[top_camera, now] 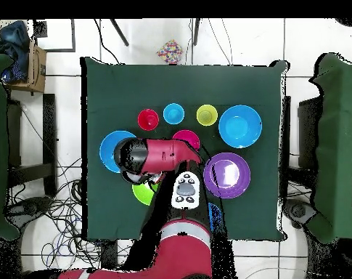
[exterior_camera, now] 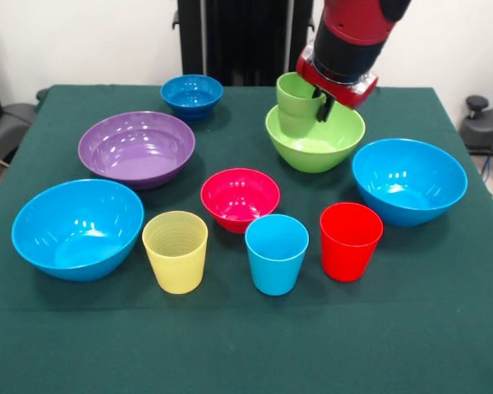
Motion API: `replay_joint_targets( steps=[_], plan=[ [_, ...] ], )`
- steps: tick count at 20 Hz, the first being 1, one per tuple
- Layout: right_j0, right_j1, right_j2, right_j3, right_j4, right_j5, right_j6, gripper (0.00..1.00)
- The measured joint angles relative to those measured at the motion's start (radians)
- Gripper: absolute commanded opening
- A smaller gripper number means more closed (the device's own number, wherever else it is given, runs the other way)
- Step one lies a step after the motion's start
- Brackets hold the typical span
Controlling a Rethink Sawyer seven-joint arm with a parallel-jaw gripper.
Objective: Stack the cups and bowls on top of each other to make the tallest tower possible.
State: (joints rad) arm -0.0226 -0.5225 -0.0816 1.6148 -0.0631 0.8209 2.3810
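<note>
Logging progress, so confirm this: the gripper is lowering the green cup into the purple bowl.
Not quite. In the front view the gripper holds the green cup over the lime green bowl, not the purple bowl, which sits empty.

Premises present as a robotics laboratory or test cell, not a home. A red and black industrial robot arm stands at a work surface draped in dark green cloth, set out on a white tiled floor. Loose black cables trail over the tiles on one side. A cardboard box of oddments sits in a corner. Plain white wall behind the surface.
</note>
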Motion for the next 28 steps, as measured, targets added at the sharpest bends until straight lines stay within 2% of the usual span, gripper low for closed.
replay_joint_targets(
  steps=[9,28],
  plan=[
    [0.001,0.026,-0.017,0.0,0.0,-0.029,0.0,0.0],
    [0.001,0.01,-0.017,0.001,0.0,-0.03,0.0,0.0]
  ],
)
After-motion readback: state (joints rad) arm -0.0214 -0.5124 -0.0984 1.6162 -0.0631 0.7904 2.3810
